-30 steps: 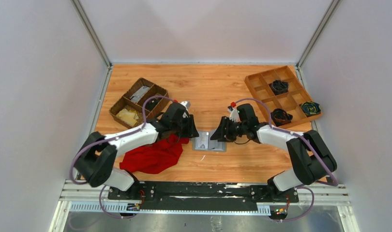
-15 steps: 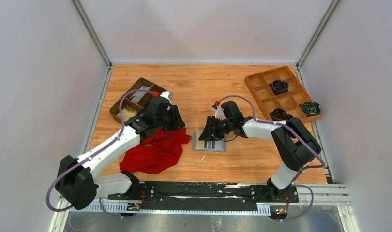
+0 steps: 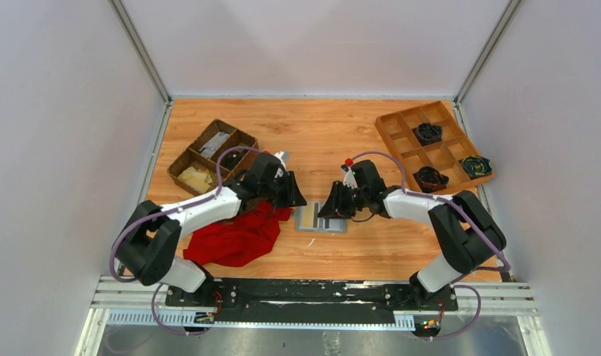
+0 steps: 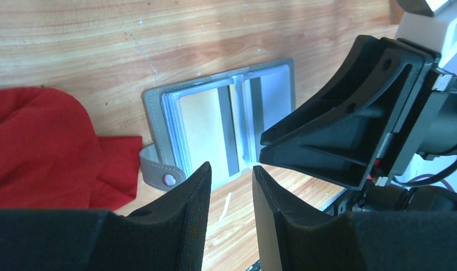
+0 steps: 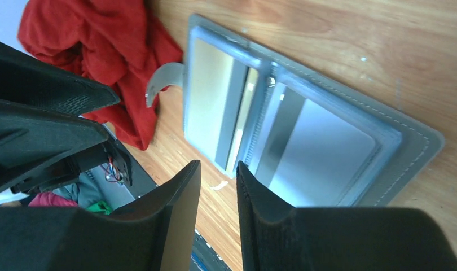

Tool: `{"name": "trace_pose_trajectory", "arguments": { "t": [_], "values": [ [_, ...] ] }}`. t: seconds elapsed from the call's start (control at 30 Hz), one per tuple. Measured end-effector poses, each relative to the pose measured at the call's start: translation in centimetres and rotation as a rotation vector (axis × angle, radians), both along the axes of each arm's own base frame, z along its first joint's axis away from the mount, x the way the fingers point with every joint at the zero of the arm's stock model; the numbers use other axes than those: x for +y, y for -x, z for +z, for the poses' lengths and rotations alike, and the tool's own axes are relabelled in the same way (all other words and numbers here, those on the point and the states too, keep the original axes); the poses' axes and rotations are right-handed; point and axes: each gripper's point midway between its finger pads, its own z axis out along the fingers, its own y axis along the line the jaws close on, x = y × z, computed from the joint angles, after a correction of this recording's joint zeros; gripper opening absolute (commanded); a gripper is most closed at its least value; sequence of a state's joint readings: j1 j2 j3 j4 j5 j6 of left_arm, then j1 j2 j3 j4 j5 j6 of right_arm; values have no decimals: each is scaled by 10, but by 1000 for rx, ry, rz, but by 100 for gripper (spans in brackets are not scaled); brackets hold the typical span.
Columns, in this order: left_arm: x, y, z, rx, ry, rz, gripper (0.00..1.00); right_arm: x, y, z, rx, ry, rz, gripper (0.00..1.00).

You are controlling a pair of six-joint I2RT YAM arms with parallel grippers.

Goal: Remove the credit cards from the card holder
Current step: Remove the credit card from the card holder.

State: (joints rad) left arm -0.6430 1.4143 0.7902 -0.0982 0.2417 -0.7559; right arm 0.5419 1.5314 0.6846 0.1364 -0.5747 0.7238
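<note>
The grey card holder (image 3: 311, 225) lies open and flat on the wood between my two grippers, its snap tab (image 4: 158, 172) toward the red cloth. Credit cards sit in both halves: a tan one with a dark stripe (image 4: 199, 131) on the tab side and a paler one (image 5: 333, 148) in the other half. My left gripper (image 3: 297, 201) hovers at the holder's left edge, jaws a little apart with nothing between them (image 4: 231, 167). My right gripper (image 3: 328, 211) hangs low over the holder's right half, jaws narrowly apart and empty (image 5: 218, 164).
A crumpled red cloth (image 3: 234, 237) lies left of the holder, under my left arm. A dark wicker basket (image 3: 208, 156) stands at the back left. A wooden compartment tray (image 3: 435, 144) with black coiled items is at the back right.
My left arm swung back toward the basket, then returned beside the holder. The right gripper slid left over the holder, eased back, and its jaws narrowed.
</note>
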Motion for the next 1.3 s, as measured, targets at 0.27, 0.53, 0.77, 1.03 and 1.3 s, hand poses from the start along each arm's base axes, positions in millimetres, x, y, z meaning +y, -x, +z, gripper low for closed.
{"name": "trace_pose_trajectory", "arguments": {
  "t": [0.27,0.53,0.77,1.03,1.3],
  "values": [
    [-5,-1,-39,75,-33,-10,35,-4,-1,-22,89,27,-48,32],
    [-1,5,-72,142,-78,-11,34,-2,-7,-28,111,12,-79,29],
    [-4,4,-73,141,-68,-19,34,0,-14,-32,136,-21,-101,21],
    [-6,3,-74,143,-58,-25,33,1,-20,-30,129,-53,-119,20],
    [-7,3,-75,145,-51,-31,33,5,-24,-25,113,-102,-125,15]
  ]
}}
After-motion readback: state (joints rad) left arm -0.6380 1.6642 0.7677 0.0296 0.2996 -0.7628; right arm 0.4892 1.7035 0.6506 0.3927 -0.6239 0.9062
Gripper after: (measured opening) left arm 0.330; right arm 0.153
